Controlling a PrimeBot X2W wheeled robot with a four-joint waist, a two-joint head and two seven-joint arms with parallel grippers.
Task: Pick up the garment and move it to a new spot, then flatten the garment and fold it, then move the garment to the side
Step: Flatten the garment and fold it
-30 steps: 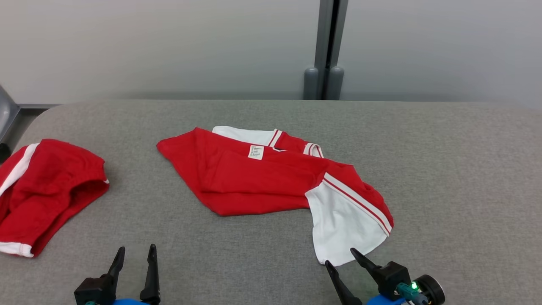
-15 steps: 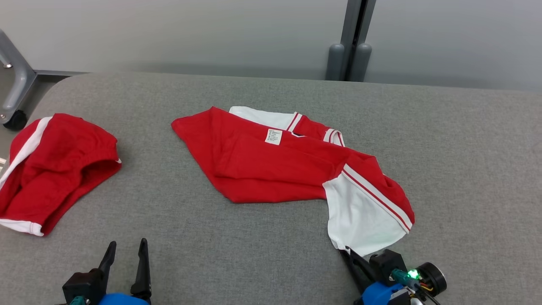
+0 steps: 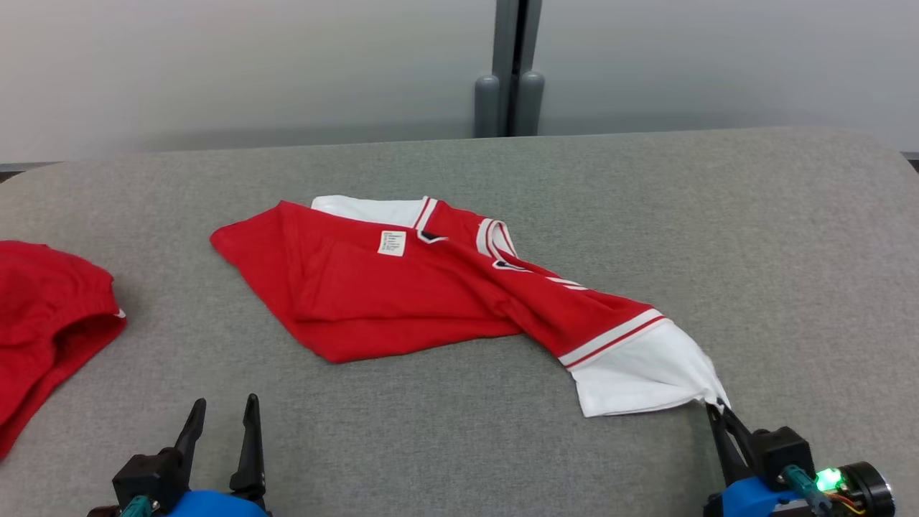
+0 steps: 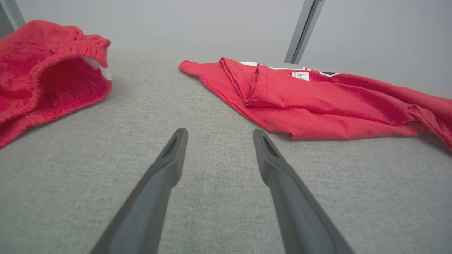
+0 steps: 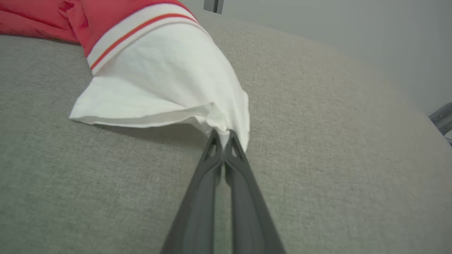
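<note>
The garment [image 3: 402, 294] is a red shirt with white sleeves, lying crumpled across the middle of the grey table [image 3: 790, 251]. Its white sleeve [image 3: 639, 373] stretches toward the lower right. My right gripper [image 3: 718, 408] is shut on the tip of that sleeve, and the right wrist view shows the white cloth [image 5: 169, 81] pinched between the closed fingers [image 5: 212, 158]. My left gripper [image 3: 221, 416] is open at the lower left, above bare table, with nothing in it. In the left wrist view the garment [image 4: 317, 102] lies ahead and to the right of the open left gripper [image 4: 219, 135].
A second red garment [image 3: 43, 323] with white trim lies at the table's left edge, also seen as a red heap [image 4: 46, 70] in the left wrist view. A grey post [image 3: 510, 72] stands against the wall behind the table. The table's right corner [image 3: 883, 151] is rounded.
My right gripper closed on the white sleeve tip and drew it out to the right, stretching the garment. The head camera also turned, shifting the whole picture. The left gripper stayed open.
</note>
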